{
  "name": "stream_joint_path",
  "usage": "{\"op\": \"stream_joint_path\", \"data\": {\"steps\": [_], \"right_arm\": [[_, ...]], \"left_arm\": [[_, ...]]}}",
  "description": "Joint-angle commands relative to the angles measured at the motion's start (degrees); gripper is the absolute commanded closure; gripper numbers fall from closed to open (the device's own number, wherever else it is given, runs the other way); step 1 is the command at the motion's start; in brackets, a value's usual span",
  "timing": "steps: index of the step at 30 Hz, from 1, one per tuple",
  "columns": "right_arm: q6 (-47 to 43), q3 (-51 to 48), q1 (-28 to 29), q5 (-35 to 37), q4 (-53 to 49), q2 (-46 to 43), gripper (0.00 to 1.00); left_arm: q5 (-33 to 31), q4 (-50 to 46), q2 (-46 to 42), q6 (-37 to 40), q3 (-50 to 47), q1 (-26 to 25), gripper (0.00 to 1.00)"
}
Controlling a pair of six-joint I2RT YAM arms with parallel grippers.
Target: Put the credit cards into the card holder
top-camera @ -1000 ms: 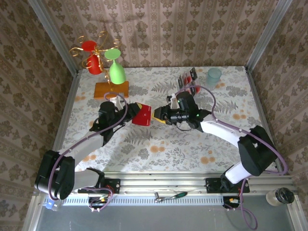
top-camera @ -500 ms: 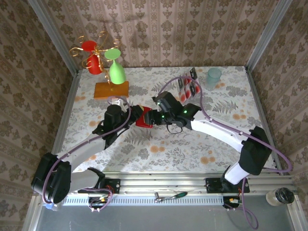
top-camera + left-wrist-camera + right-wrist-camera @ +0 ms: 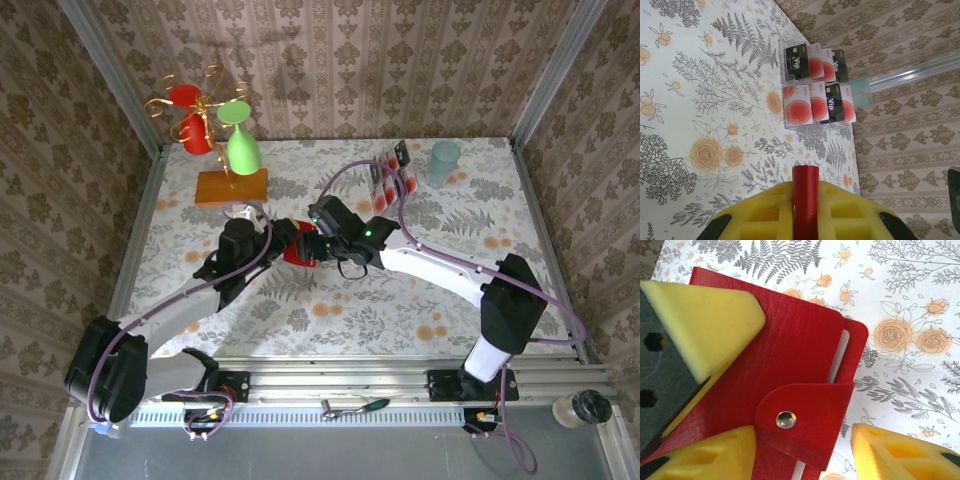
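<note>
Floral-printed vinyl is covering the worktop [image 3: 330,310], and both arms are meeting above its middle. Between them the flat, bright red, folding leather-look card holder [image 3: 790,355] is being held up, seemingly lifted off the surface. The left tool [image 3: 805,195] is clamped on it, its yellow pads pressing one red edge from both sides. The right tool [image 3: 800,452] is standing with its jaws apart, straddling the holder's closing flap [image 3: 810,410]; one pad is lying against the flap's edge, the other is hanging clear of it over bare worktop. Well beyond the left tool, near the far wall, a clear plastic rack [image 3: 790,125] is carrying the credit cards [image 3: 799,105], small pale cards with red discs and black bands, all untouched. Smallest of all, a round metal snap stud [image 3: 785,419] is sitting just ahead of the right tool's gap, apparently fastened.

Opening the holder looks like the step in hand: it is shut and no card is loaded. The next move is calling for the right tool to pinch the flap's free end and peel it off the snap while the left tool is bracing the holder. Too hard a pull could drag the holder out of the clamp.
</note>
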Motion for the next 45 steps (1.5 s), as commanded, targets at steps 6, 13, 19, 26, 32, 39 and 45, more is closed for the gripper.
{"op": "stream_joint_path", "data": {"steps": [6, 13, 19, 26, 32, 39, 45], "right_arm": [[0.6, -1.8, 0.1, 9.8, 3.3, 1.4, 0.63], [1.8, -4.1, -1.1, 11.4, 2.9, 2.7, 0.88], [4.5, -13.9, -6.7, 10.2, 6.6, -0.4, 0.95], [3.8, -21.2, -11.1, -2.9, 9.6, -10.7, 0.65], [9.7, -25.3, -12.5, -15.4, 18.4, -19.1, 0.37], [15.1, -21.4, -12.7, -20.9, 27.3, -14.4, 0.24], [17.9, -20.6, -15.1, -22.0, 32.9, -10.1, 0.35]], "left_arm": [[0.3, 3.4, 0.1, -1.5, 0.8, -1.6, 1.0], [-0.2, 3.4, 0.4, -1.7, 1.3, -2.4, 1.0], [-0.1, 2.8, 0.5, -1.4, 1.9, -2.4, 1.0], [3.9, 4.9, 2.8, 1.8, 2.4, 1.0, 1.0], [15.7, 20.5, 9.5, -2.5, 2.4, 5.6, 1.0], [16.2, 31.6, 13.2, -9.1, 2.3, 5.2, 1.0], [15.4, 35.3, 12.6, -12.4, 1.6, 5.2, 1.0]]}}
